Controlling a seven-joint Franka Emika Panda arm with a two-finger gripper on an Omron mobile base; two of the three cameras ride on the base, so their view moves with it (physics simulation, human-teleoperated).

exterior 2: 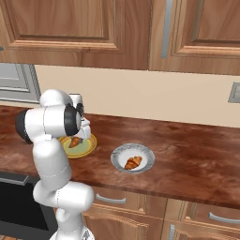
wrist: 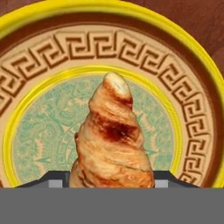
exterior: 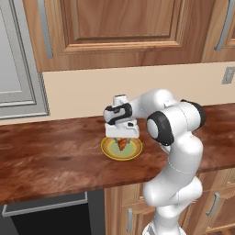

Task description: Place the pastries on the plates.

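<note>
Pinching croissant [wrist: 114, 140], gripper [exterior: 121, 136] hangs over yellow-rimmed plate [exterior: 108, 150]; second croissant [exterior 2: 133, 162] on grey-white plate [exterior 2: 120, 154]

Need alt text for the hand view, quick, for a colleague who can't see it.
A golden-brown croissant is clamped in the shut gripper, right above the pale green centre of the yellow-rimmed plate. Dark wooden counter shows beyond the rim.
</note>
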